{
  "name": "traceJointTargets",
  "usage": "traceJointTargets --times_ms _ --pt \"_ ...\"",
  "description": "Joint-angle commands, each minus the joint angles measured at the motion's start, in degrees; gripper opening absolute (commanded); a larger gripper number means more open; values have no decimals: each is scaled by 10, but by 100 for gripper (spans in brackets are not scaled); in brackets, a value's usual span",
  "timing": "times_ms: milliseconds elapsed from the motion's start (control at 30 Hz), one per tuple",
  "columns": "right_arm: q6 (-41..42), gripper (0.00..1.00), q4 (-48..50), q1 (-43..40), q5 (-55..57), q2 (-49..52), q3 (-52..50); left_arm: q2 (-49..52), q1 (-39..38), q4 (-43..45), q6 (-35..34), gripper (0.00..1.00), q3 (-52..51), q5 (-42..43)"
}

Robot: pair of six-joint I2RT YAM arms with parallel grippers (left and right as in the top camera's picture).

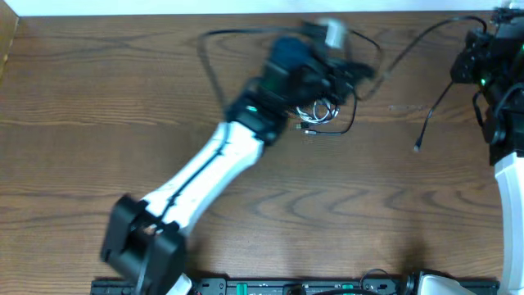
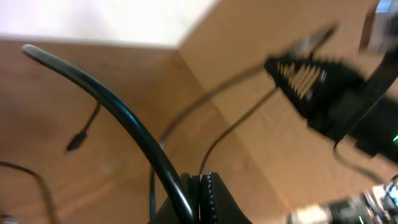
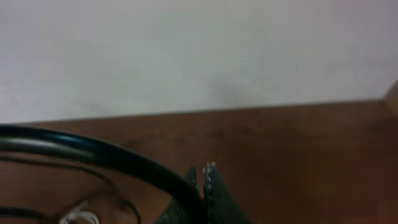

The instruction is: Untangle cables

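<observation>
- left tool [image 2: 204,184]: fingers pressed together. The thin black cable [image 2: 249,114] runs straight out from the tips, so it reads as pinched there, though blur hides the contact itself. Likely gripped to draw this strand out of the knot.
- thick black cord [image 2: 124,115] arcs across the left wrist view to the tool base. It is the arm's own lead, not a task item.
- tangle [image 1: 318,113]: small clump on the counter [image 1: 98,123], centre-top of the overhead view, just beside and partly under the left tool. The silvery white cable [image 1: 309,108] is looped inside it, with black strands curling around the lower right side. Not separated yet.
- left arm [image 1: 213,164] reaches diagonally over to the clump. The wrist end is smeared, but it is well above the counter.
- the black cable's long loop spreads wide beyond the clump toward the far counter edge. That slack gives room to pull.
- loose plug [image 1: 417,147] hangs on the cable from the right tool, between the tangle and the right arm [image 1: 491,74], a free end already out of the knot.
- right tool [image 3: 203,184]: fingers together with only a slit between them and a black cable held in it. It sits far right, well apart from the tangle, holding the black cable out while the left arm works.
</observation>
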Motion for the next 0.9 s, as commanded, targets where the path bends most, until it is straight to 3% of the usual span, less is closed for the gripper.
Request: traceJointTargets --times_ms 0,133,167,333,400,700,867 --pt "12 1 -22 -12 -18 -1 2 52 -44 9 37 8 9 -8" --pt "11 1 -48 -12 -16 1 2 88 -71 0 62 10 9 -15" --pt "11 1 -56 -12 -16 2 2 96 -74 -7 61 21 9 -18" --pt "7 2 -85 -12 -12 13 2 103 -69 -40 61 55 9 -18" --pt "7 3 -92 -12 -12 17 2 103 -64 -49 62 63 9 -18" --pt "6 8 -120 -11 -36 42 2 85 5 -181 71 67 9 -18" --pt "-29 10 -146 -10 -61 66 2 47 44 -257 127 67 9 -21"
